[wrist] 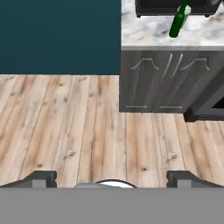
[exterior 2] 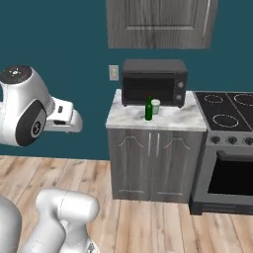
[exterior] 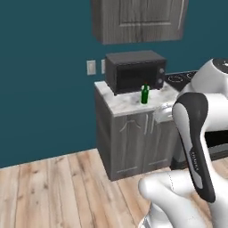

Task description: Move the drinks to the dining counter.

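The pincer [wrist: 112,179] gapes wide, holding nothing, over bare floor [wrist: 65,127]. The green bottle [exterior 2: 148,109] stands upright just before the microwave [exterior 2: 154,82], near the worktop [exterior 2: 183,120] front edge.

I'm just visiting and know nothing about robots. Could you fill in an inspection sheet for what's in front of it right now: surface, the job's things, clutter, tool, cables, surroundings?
Surface: small marble worktop on a grey cabinet, in front of a black microwave.
Job's things: one small green bottle with a red cap stands upright on the worktop, in front of the microwave.
Clutter: a small white cup just beside the bottle.
Tool: tool open and holding nothing, well back from the cabinet, over the wooden floor.
Cables: nothing seen.
Surroundings: teal wall with a pale wall outlet, a grey upper cabinet, and a stove with oven to the right of the worktop.
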